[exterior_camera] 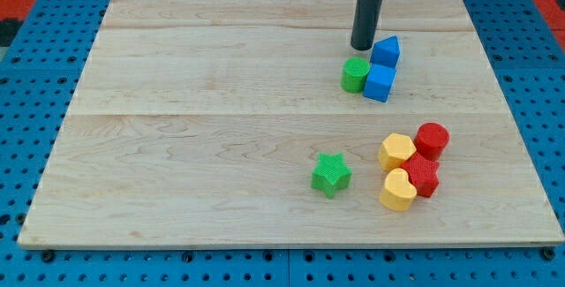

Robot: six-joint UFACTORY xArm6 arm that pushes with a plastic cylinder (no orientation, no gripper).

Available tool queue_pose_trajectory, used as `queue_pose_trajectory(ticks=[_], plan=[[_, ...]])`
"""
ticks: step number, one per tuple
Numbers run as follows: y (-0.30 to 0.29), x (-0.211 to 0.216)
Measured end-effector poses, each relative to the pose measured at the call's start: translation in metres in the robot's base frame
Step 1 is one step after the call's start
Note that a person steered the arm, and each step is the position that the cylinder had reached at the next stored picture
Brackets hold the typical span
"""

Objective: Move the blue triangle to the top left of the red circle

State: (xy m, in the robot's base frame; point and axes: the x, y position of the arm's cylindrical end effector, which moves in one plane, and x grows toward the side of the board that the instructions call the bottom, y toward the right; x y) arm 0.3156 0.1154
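Note:
The blue triangle (pixel 386 51) lies at the view's upper right on the wooden board (pixel 177 146). My tip (pixel 362 47) stands just to its left, close to or touching it, above the green cylinder (pixel 355 74). A blue cube (pixel 380 83) sits right below the triangle. The red circle (pixel 432 139) lies lower right, well below the triangle.
A red star block (pixel 423 177) sits below the red circle. A yellow hexagon (pixel 397 151) and a yellow heart (pixel 398 190) lie to their left. A green star (pixel 331 174) lies at centre bottom. Blue pegboard (pixel 35 146) surrounds the board.

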Motion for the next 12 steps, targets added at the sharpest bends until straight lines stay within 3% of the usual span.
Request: queue_pose_trajectory(ticks=[5,7,8,9,12], plan=[[0.062,-0.023],[0.061,0.044],[0.061,0.045],[0.064,0.014],[0.058,0.005]])
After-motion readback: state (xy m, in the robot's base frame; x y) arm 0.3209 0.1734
